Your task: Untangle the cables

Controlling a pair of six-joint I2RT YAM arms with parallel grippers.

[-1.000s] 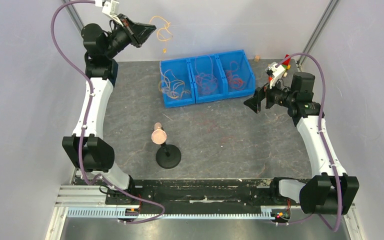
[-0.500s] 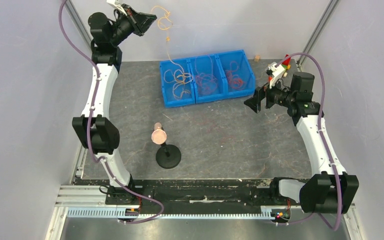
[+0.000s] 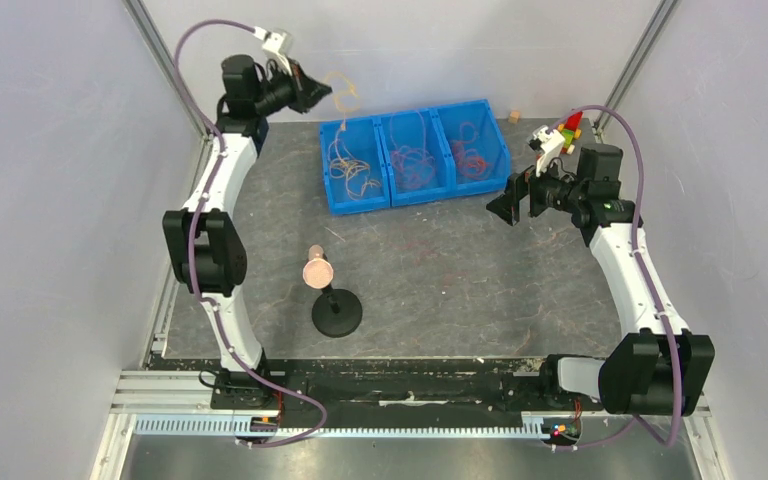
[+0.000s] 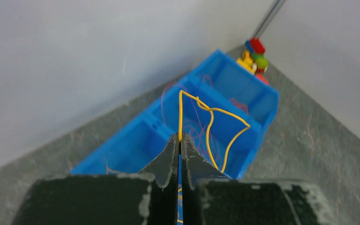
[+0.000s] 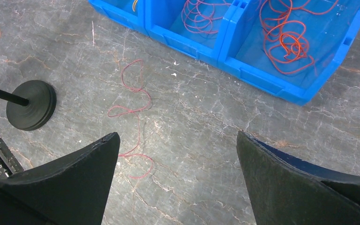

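Observation:
My left gripper (image 3: 318, 92) is held high at the back left, just behind the left compartment of the blue bin (image 3: 415, 196). It is shut on a yellow cable (image 3: 341, 88), whose strand hangs down into that compartment. In the left wrist view the closed gripper (image 4: 180, 139) pinches the yellow cable (image 4: 209, 123), which loops above the bin (image 4: 265, 104). My right gripper (image 3: 508, 206) is open and empty, right of the bin. In the right wrist view the gripper (image 5: 177, 136) hangs above a red-pink cable (image 5: 136, 107) lying loose on the table. Orange-red cable (image 5: 286, 43) and pink cable (image 5: 201, 14) lie in bin compartments.
A black stand (image 3: 337, 313) with a round copper-coloured head (image 3: 318, 270) stands in the near middle; its base shows in the right wrist view (image 5: 30, 104). Toy bricks (image 3: 570, 125) and a small wooden block (image 3: 513, 117) sit at the back right. Walls close in on three sides.
My left arm has swung right and down with the yellow cable, whose hanging end now reaches into the left compartment. The right arm has hardly moved.

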